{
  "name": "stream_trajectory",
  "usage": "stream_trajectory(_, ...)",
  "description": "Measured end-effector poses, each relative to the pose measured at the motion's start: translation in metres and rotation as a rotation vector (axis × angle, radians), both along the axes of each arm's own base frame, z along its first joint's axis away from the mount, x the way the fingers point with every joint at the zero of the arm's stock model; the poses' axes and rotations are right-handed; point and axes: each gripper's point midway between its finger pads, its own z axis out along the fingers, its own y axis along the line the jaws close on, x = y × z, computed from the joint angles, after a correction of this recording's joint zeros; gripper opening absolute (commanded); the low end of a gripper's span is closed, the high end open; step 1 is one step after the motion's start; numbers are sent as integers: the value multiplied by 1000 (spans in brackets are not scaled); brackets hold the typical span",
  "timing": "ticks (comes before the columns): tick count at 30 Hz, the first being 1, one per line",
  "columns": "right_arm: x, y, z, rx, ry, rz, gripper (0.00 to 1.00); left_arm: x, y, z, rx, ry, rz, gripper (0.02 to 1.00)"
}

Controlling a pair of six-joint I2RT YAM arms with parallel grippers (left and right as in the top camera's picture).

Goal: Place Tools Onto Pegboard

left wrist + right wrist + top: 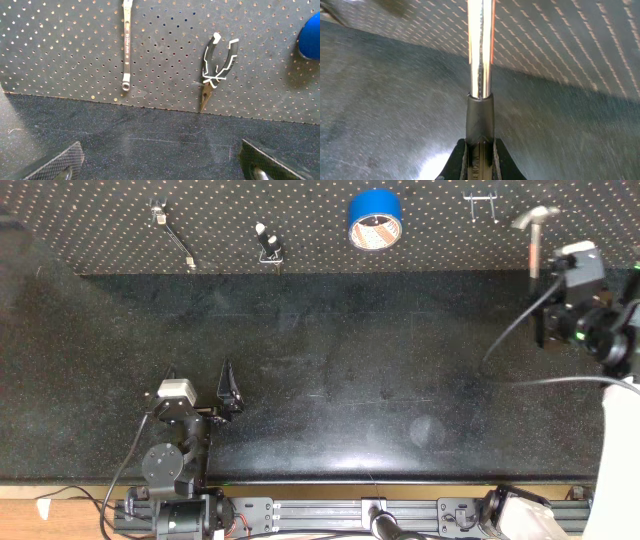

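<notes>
- The hammer (535,222) is up at 2 o'clock in the top view. Its head is against the pegboard (100,220) and its shaft hangs straight down, upright so the head can catch a hook.
- Your right gripper (480,159) pinches the black grip low down, which leaves the head and shaft free.
- The bare hook (482,207) sits just toward 9 o'clock from the head, and it looks like your target.
- The tape (375,220), pliers (268,245) and wrench (172,230) already hang from 12 round to 10 o'clock.
- Your left gripper (230,390) sits at 8 o'clock with fingers spread and nothing in them, well out of the way.
</notes>
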Motion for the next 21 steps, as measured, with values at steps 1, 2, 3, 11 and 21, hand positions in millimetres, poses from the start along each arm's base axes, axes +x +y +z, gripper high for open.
stream_trajectory(1, 3, 8, 3, 1, -15, 22, 75, 0, 0, 0, 0, 0, 0, 996)
stream_trajectory(2, 5, 16, 5, 2, -26, 45, 77, 0, 0, 0, 0, 0, 0, 996)
stream_trajectory(3, 6, 21, 6, 3, -31, 59, 75, 0, 0, 0, 0, 0, 0, 996)
stream_trajectory(11, 8, 46, 1, 14, -14, 126, 75, 0, 0, 0, 0, 0, 0, 996)
stream_trajectory(21, 32, 39, -15, 5, -9, 113, 75, 0, 0, 0, 0, 0, 0, 996)
